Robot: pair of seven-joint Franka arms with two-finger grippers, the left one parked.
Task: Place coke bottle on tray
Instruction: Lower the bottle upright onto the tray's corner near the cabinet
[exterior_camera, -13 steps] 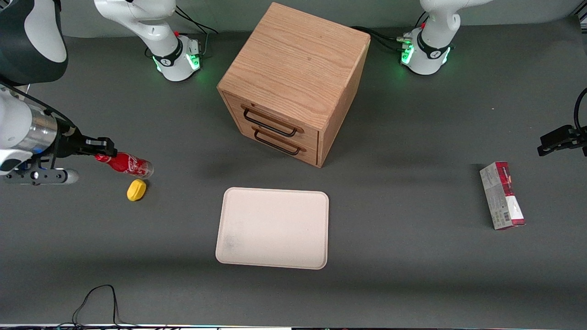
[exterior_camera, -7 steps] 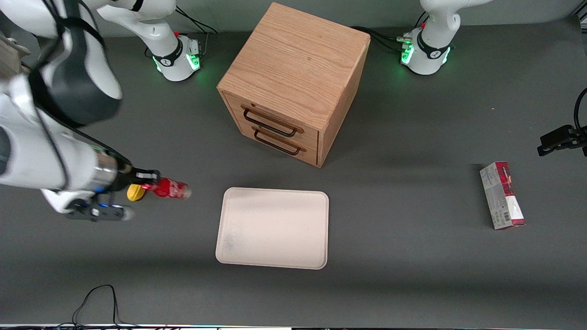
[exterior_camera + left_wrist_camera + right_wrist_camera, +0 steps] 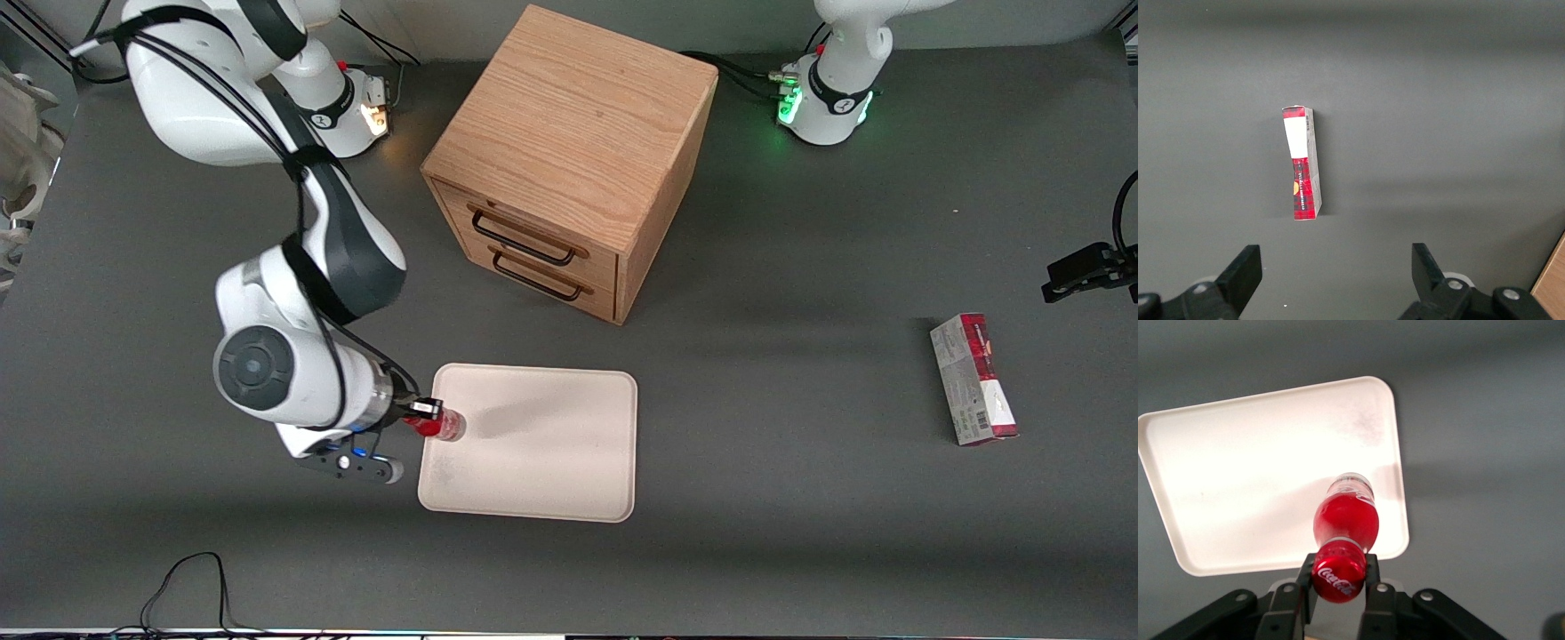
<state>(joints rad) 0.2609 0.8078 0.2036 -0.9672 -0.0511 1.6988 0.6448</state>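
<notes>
My gripper (image 3: 423, 412) is shut on the red cap of the coke bottle (image 3: 443, 424), a slim red bottle with white lettering. It hangs above the edge of the tray (image 3: 551, 444) nearest the working arm's end of the table. In the right wrist view the coke bottle (image 3: 1346, 520) points away from the camera over the cream tray (image 3: 1258, 467), with the cap clamped between the black fingers (image 3: 1368, 577) of the gripper (image 3: 1337, 576). The bottle's clear base hovers over the tray's rim area.
A wooden two-drawer cabinet (image 3: 569, 160) stands farther from the front camera than the tray. A red-and-grey carton box (image 3: 973, 380), also the carton (image 3: 1303, 163) in the left wrist view, lies toward the parked arm's end.
The arm has carried the bottle from the working arm's end of the table to the tray's edge. The yellow lemon-shaped object is now hidden under the arm.
</notes>
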